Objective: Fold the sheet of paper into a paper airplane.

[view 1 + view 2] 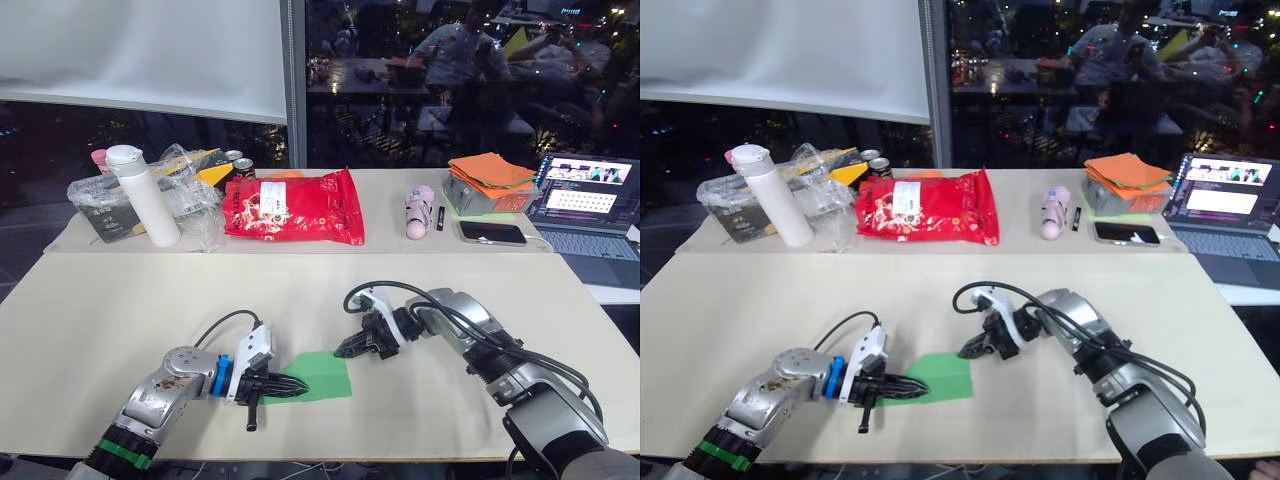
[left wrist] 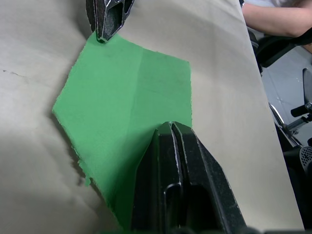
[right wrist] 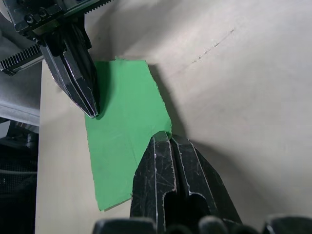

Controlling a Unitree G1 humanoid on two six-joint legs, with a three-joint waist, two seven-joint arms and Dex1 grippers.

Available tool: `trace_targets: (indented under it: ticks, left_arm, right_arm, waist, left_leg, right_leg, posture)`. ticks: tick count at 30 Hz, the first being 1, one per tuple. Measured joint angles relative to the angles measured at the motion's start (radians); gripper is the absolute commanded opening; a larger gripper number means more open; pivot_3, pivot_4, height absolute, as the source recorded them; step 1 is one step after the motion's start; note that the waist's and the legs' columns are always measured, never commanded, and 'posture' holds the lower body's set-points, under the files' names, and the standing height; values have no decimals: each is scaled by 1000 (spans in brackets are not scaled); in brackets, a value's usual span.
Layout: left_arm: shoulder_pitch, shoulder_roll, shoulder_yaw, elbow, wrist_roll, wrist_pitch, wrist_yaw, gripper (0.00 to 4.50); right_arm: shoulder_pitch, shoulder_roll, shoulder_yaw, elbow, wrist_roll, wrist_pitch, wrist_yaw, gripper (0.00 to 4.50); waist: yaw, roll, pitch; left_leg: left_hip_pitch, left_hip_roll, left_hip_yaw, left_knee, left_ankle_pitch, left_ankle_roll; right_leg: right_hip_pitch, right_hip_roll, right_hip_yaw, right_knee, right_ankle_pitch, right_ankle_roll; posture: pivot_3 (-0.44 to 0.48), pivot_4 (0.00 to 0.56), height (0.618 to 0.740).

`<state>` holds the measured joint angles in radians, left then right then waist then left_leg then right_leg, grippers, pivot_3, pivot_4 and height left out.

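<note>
Early folds only: the sheet of paper (image 1: 318,376) lies flat, well in front of the red bag (image 1: 293,207), creased but wingless; left gripper (image 1: 292,385) and right gripper (image 1: 345,350), fingers pressed together, pin 2 opposite edges.

Sheet of paper (image 1: 322,376), bright green, unmarked, partly folded into an irregular creased shape, lying flat on the table's near-centre, edges slightly ragged
</note>
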<state>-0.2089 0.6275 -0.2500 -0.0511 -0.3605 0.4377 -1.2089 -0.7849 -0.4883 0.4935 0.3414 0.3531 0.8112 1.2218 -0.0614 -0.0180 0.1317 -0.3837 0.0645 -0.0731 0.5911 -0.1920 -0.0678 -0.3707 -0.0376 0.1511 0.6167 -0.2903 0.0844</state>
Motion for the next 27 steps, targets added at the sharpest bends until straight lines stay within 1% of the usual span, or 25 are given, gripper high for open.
trace_targets:
  ticks: [1,3,5,9,12,18,24,27]
  left_arm:
    - [3,0,2,-2,0,0,2,0]
    - [11,0,8,-6,-4,3,4,0]
    - [17,0,11,-21,-5,19,12,0]
    - [24,0,17,-51,-6,53,39,0]
    - [30,-7,19,-63,-8,69,57,0]
    - [36,-7,20,-68,-9,67,63,0]
    - [35,-7,20,-63,-8,61,61,0]
    - [30,-7,19,-56,-8,54,61,0]
  right_arm:
    - [5,2,-17,-1,-1,-4,-7,880]
    - [15,-3,-53,-10,-1,-4,-14,1598]
    - [54,-19,-94,-70,8,-1,-23,2203]
    - [132,-37,-134,-161,26,12,-27,2203]
    - [182,-27,-147,-166,25,12,-36,2203]
    - [183,17,-187,-130,25,12,-67,2203]
    - [209,34,-191,-154,50,51,-59,2203]
    - [228,48,-189,-177,63,78,-64,1469]
  waist:
    - [0,0,0]
    - [-1,0,0]
    - [0,0,0]
    - [-2,1,0]
    - [-3,1,0]
    - [-8,1,0]
    - [-8,1,0]
    - [-8,1,-1]
  left_leg:
    - [0,0,0,0,0,0]
    - [0,0,0,0,0,0]
    - [0,0,0,0,0,0]
    - [0,0,0,0,0,0]
    - [0,0,0,0,0,0]
    - [1,0,0,0,0,0]
    - [1,0,0,0,0,0]
    - [1,0,0,0,0,0]
  right_leg:
    - [0,0,0,0,0,0]
    - [0,0,0,0,0,0]
    - [0,0,0,0,0,0]
    - [0,0,0,0,0,0]
    - [1,0,0,0,0,0]
    - [1,0,0,1,0,0]
    - [1,0,0,1,0,0]
    - [1,0,0,1,0,0]
  posture:
    - [0,150,725]
    - [0,150,725]
    - [0,150,725]
    - [0,150,725]
    - [0,150,725]
    - [0,150,725]
    - [0,150,725]
    - [0,150,725]
